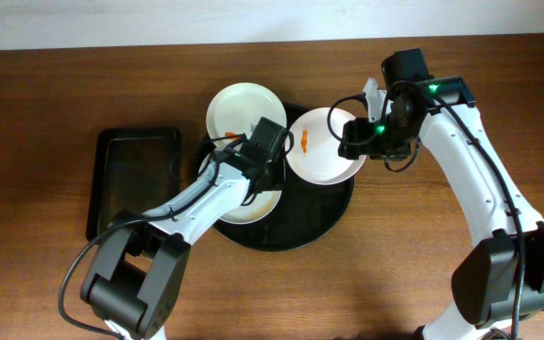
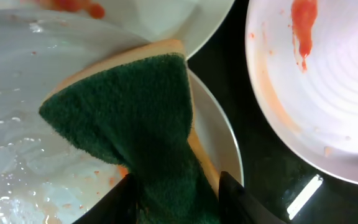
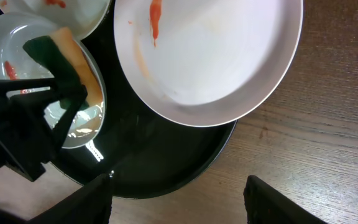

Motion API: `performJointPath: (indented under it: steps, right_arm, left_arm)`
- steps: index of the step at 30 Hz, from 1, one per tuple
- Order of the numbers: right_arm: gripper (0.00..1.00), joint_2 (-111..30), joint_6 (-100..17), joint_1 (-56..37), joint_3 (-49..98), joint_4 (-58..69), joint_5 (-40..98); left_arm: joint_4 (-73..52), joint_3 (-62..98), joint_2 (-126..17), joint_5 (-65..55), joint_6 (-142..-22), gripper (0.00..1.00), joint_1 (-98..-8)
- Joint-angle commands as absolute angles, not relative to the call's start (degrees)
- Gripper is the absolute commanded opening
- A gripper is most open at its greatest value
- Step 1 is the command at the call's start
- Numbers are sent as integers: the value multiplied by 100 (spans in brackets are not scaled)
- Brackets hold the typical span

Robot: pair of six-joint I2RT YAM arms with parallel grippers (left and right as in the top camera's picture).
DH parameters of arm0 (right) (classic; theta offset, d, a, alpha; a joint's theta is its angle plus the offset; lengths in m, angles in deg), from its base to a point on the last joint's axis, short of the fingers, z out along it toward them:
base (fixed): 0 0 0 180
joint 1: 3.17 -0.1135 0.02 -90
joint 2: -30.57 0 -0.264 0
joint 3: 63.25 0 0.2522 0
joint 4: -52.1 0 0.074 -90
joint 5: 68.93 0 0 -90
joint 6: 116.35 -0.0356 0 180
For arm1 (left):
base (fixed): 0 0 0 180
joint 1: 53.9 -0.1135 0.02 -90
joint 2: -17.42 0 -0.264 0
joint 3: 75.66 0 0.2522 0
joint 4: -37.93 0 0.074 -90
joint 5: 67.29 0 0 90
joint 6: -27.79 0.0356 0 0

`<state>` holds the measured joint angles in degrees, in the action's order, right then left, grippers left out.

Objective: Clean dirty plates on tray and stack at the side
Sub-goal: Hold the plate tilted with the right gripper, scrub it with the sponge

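The round black tray (image 1: pixel 319 222) holds three white plates. My left gripper (image 2: pixel 176 199) is closing on a green and yellow sponge (image 2: pixel 135 118) and presses it on the near-left plate (image 2: pixel 17 124), which is wet with faint orange specks. In the overhead view this gripper (image 1: pixel 265 151) is over that plate (image 1: pixel 258 206). The far-left plate (image 1: pixel 239 109) and the right plate (image 1: pixel 321 151) each carry an orange smear. My right gripper (image 3: pixel 179 199) is open and empty beside the right plate (image 3: pixel 210 56), at the tray's right rim (image 3: pixel 160 155); in the overhead view it (image 1: pixel 350 137) is at that plate's edge.
A smaller rectangular black tray (image 1: pixel 130 179) lies on the wooden table to the left of the round tray. The right plate overhangs the round tray's far-right rim. Bare wood (image 3: pixel 328 143) lies to the right of the tray.
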<state>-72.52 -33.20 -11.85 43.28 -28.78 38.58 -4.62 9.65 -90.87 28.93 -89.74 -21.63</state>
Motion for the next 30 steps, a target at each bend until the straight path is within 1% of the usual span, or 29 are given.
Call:
performJointPath:
  steps: [1,3,4,5,6,7,8,11,13,16,17,19,21,23,26,27,29,30]
  right_arm:
    - [69,-7139,-3250,-1172,4352,-2878,3930]
    - [70,-7139,-3250,-1172,4352,-2878,3930]
    - [70,-7139,-3250,-1172,4352,-2876,3930]
    - [70,-7139,-3250,-1172,4352,-2876,3930]
    - [70,-7139,-3250,-1172,4352,-2876,3930]
    - [70,-7139,-3250,-1172,4352,-2878,3930]
    - [70,-7139,-3250,-1172,4352,-2878,3930]
    - [69,-7139,-3250,-1172,4376,-2876,3933]
    - [66,-7136,-3241,-1172,4431,-2880,4149]
    - [68,-7136,-2909,-1181,4457,-2873,4894]
    - [71,-7139,-2802,-1223,4457,-2867,5113]
    - [78,-7139,-2802,-1450,4440,-2753,5067]
    - [79,-7141,-2806,-1780,4387,-2609,4717]
    - [79,-7195,-2808,-2254,4311,-2388,4158]
    - [76,-7455,-2841,-2820,4272,-1966,3377]
    - [74,-7604,-2848,-2960,4269,-1831,3286]
    - [66,-7958,-2848,-3137,4269,-1518,3229]
    - [65,-8177,-2848,-3161,4269,-1282,3238]
  left_arm:
    - [-421,1013,-9367,3247,-9004,37,-2095]
    - [-355,1013,-9482,3264,-9004,39,-2104]
    - [-314,1013,-9537,3264,-9004,42,-2104]
    - [-279,1015,-9539,3264,-9004,38,-2104]
    - [-239,1024,-9537,3264,-9004,27,-2104]
    - [-239,1059,-9533,3266,-9004,11,-2106]
    - [-246,1131,-9504,3264,-9002,0,-2104]
    - [-309,1295,-9190,3273,-9002,1,-2110]
    - [-449,1352,-8709,3306,-9000,0,-2132]
    - [-646,1352,-8095,3312,-8998,1,-2187]
    - [-801,1352,-7800,3308,-8956,0,-2292]
    - [-1042,1352,-7474,3297,-8956,0,-2523]
    - [-1262,1352,-7319,3192,-8939,1,-2759]
    - [-1435,1352,-7308,2860,-8672,0,-2969]
    - [-1582,1352,-7308,2827,-8502,1,-3216]
    - [-1623,1352,-7308,2805,-8499,1,-3295]
    - [-1726,1352,-7308,2788,-8497,1,-3398]
    - [-1756,1352,-7308,2788,-8480,1,-3400]
